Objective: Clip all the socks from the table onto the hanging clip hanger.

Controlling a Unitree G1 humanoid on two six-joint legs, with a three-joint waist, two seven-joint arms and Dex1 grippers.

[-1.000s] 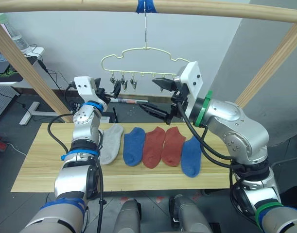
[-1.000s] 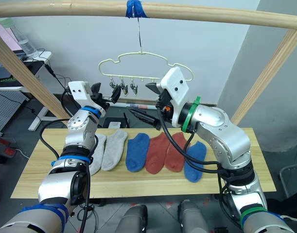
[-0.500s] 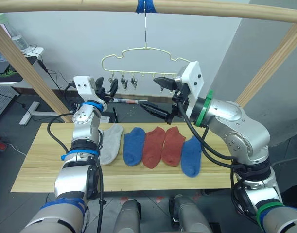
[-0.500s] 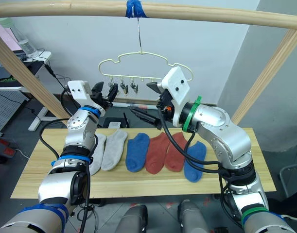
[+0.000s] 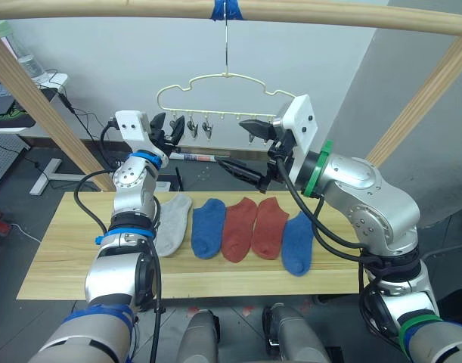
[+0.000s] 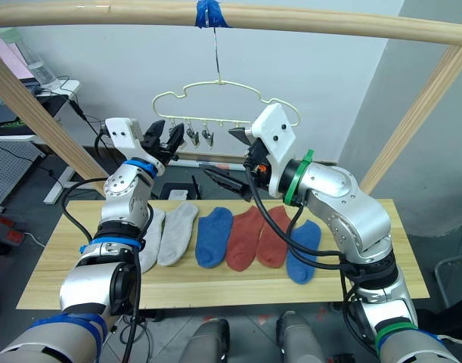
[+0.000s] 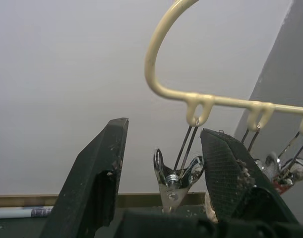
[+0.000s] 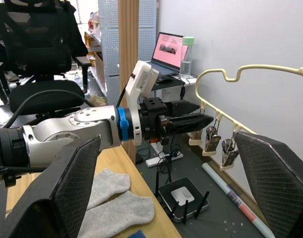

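Well, I start with the desk [image 5: 57, 261], a long plank top with all six socks [image 5: 246, 227] lying flat in a row across its middle, none clipped yet by my reading. Two grey ones sit at the 9 o'clock end of the row, then blue, two rust red, and blue at the 3 o'clock end. Above them, toward 12 o'clock, the clip hanger [image 5: 227, 82] hangs by its hook from the wooden rail [image 5: 140, 9].

My right pincer [image 5: 246, 147] is released wide, empty, held just beside the hanger's 3 o'clock shoulder. My left pincer [image 7: 163, 158] is partly closed, its fingers [image 7: 99, 173] straddling the end clip [image 7: 175, 178] at the hanger's 9 o'clock side without pinching it.

I judge the socks light, limp and easy to bunch, so I would take one by the cuff. The hanger looks thin and free to swing; the small sprung clips probably need a firm squeeze on their tails.
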